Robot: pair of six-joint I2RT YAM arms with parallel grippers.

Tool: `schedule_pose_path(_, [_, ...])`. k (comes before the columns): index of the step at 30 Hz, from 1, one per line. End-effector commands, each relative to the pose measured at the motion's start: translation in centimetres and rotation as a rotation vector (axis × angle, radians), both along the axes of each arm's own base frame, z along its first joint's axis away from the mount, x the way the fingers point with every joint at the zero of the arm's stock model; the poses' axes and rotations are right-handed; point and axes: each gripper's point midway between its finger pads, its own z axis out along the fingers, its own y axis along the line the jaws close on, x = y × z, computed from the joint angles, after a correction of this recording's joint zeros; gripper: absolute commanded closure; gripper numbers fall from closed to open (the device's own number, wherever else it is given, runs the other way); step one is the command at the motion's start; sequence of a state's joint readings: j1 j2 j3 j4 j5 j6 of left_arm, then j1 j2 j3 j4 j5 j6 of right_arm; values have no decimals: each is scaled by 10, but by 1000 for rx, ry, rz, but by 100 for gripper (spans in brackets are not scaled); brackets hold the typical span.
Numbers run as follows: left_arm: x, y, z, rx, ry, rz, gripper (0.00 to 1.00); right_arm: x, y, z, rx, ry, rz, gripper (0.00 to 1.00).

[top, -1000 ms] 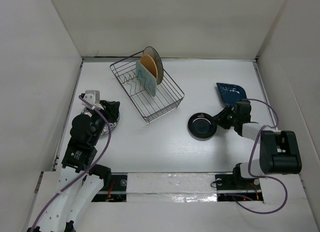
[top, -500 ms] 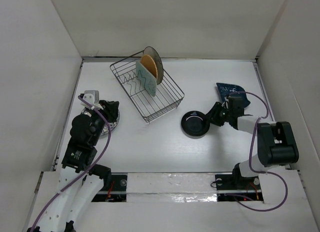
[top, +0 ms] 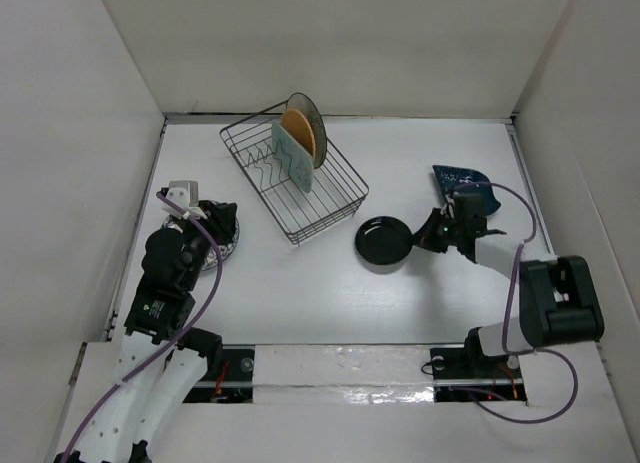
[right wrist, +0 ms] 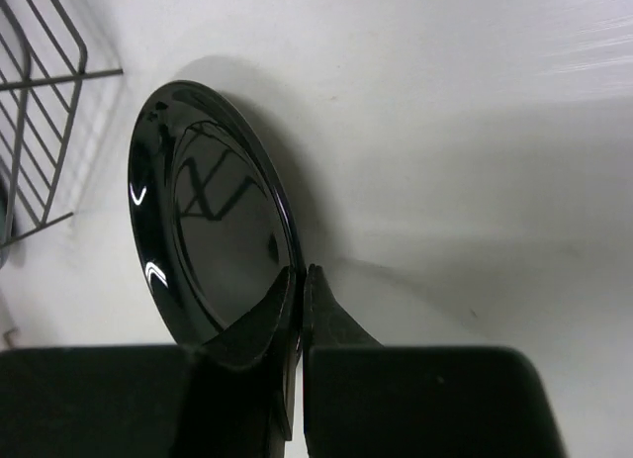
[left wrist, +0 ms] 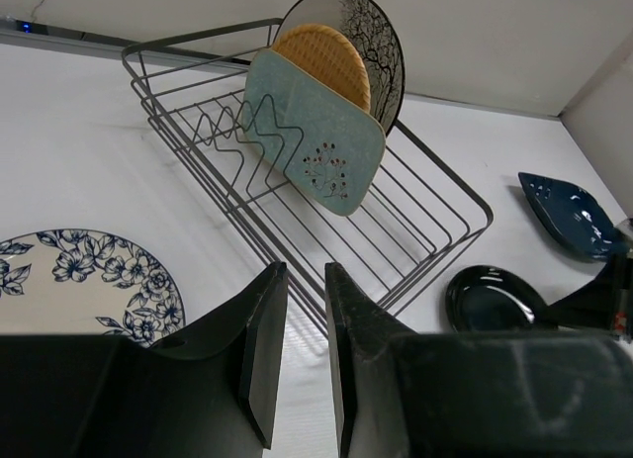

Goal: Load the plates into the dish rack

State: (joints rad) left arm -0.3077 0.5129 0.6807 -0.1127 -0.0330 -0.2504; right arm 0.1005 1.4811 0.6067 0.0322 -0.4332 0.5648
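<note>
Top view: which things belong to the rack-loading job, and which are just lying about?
Job: dish rack; beige plate, orange plate, mint plate standing in it; black plate in right gripper; blue leaf plate; floral plate.
Not job: table, purple cables; rig fixtures only.

No writing, label, brand mark, number or sign could be read in any of the views.
</note>
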Motion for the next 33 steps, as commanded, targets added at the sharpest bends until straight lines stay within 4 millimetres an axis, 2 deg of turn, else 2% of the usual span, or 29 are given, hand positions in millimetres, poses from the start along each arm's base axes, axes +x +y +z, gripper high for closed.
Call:
schedule_pose_path(1, [1,0,10,-3,-42,4,80,10,-11,46,-75,-141,-66,100])
schedule_pose_path(2, [1,0,10,-3,-42,1,80,6,-4,59,-92,-170,-49,100])
schedule_pose_path(3, [1,0,10,-3,-40,1,80,12,1,96,-98,-275,-48,100])
schedule_pose_path(4, [1,0,11,-4,-45,1,80,16,0,112,-147,-329,-68,100])
schedule_pose_path(5, [1,0,11,-4,-43,0,80,10,20,128,-159,-366,-18,100])
schedule_pose_path(6, [1,0,11,-6,-46,0,80,11,27,148,-178,-419,-9,100])
schedule_pose_path(7, [1,-1,11,-6,-46,-3,80,24,25,189,-232,-524,-67,100])
schedule_pose_path(8, [1,-1,11,-6,-46,-3,80,24,33,206,-252,-565,-71,100])
schedule_pose_path(9, [1,-1,11,-6,-46,-3,80,19,55,226,-252,-620,-39,100])
schedule_pose_path(10, [0,-1,11,-6,-44,-3,80,29,59,233,-317,-652,-55,100])
schedule_pose_path(11, [0,-1,12,-8,-47,-2,80,37,72,269,-303,-727,-68,100])
schedule_pose_path(12, [0,0,13,-9,-50,-2,80,36,93,279,-311,-754,-37,100])
schedule_pose_path(13, [0,0,12,-8,-48,0,80,45,96,289,-381,-781,-60,100])
schedule_pose_path(14, [-1,0,13,-10,-50,3,79,63,116,304,-411,-803,-64,100])
schedule_pose_path(16, [-1,1,13,-10,-50,7,79,76,137,315,-517,-836,-82,100])
schedule_pose_path(17, [0,1,12,-10,-48,7,79,93,157,290,-602,-802,-53,100])
schedule_pose_path(18, [0,1,12,-11,-46,5,79,104,167,324,-597,-853,-106,100])
schedule_pose_path(19, [0,0,12,-11,-46,1,79,110,173,327,-668,-859,-134,100])
schedule_pose_path(20, [0,0,11,-9,-45,0,79,119,177,322,-716,-842,-140,100])
schedule_pose_path(21, [1,0,10,-7,-41,1,79,135,199,323,-723,-853,-157,100])
schedule_pose_path(23, [1,1,12,-10,-43,8,79,150,207,318,-777,-854,-186,100])
schedule_pose_path(24, [1,1,11,-8,-39,8,79,160,222,295,-813,-841,-176,100])
schedule_pose_path(25, [1,1,11,-8,-39,9,79,165,221,311,-818,-865,-229,100])
schedule_pose_path(28, [2,2,9,-4,-32,18,79,178,234,303,-879,-884,-257,100])
schedule_pose_path(30, [4,3,8,-3,-25,23,79,185,244,303,-858,-912,-261,100])
schedule_pose_path(31, [5,2,7,0,-22,23,79,186,254,293,-876,-922,-235,100])
schedule_pose_path(33, [6,2,4,1,-13,21,79,191,256,297,-882,-943,-260,100])
